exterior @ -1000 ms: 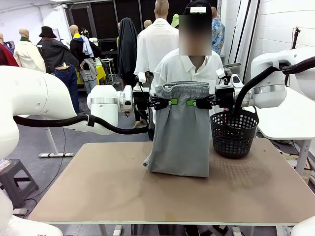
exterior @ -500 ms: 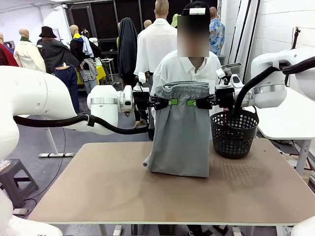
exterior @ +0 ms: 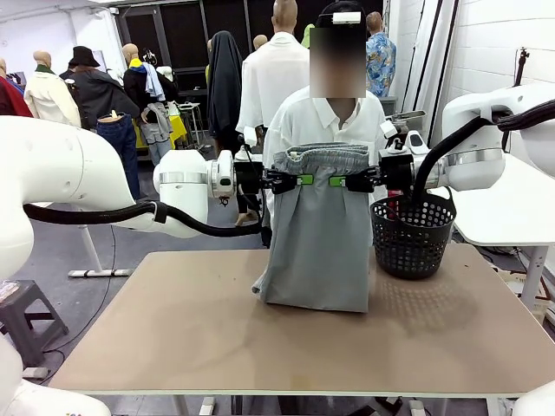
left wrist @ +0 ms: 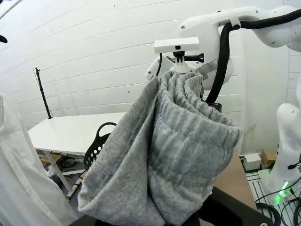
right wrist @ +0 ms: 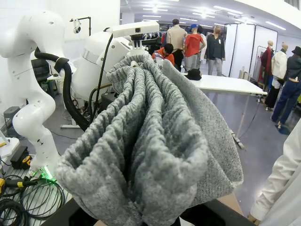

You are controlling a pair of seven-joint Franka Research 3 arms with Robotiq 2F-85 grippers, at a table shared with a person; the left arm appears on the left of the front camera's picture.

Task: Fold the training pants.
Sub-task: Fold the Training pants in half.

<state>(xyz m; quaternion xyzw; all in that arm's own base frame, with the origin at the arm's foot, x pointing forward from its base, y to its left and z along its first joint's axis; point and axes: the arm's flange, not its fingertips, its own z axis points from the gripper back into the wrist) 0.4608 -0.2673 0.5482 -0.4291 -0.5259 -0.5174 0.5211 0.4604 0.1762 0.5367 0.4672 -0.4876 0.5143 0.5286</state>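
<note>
A: In both wrist views the bunched light grey soft fabric training pants (right wrist: 150,141) cover the black gripper fingers, so I cannot see the green pads there.

B: From the front, the pants (exterior: 319,234) hide the person's torso, and the black mesh plastic basket (exterior: 413,234) is partly behind the white right arm.

A tan bench (exterior: 217,338) fills the foreground, its far edge toward a person in white. Beyond lies a grey floor (exterior: 61,251). Dark windows (exterior: 186,35) span the back, and a white brick wall (exterior: 486,43) rises at right. A white table (exterior: 512,208) stands by that wall. Ceiling strip lights (right wrist: 155,9) glow over an open hall. A grey stool (exterior: 26,312) sits at left.
</note>
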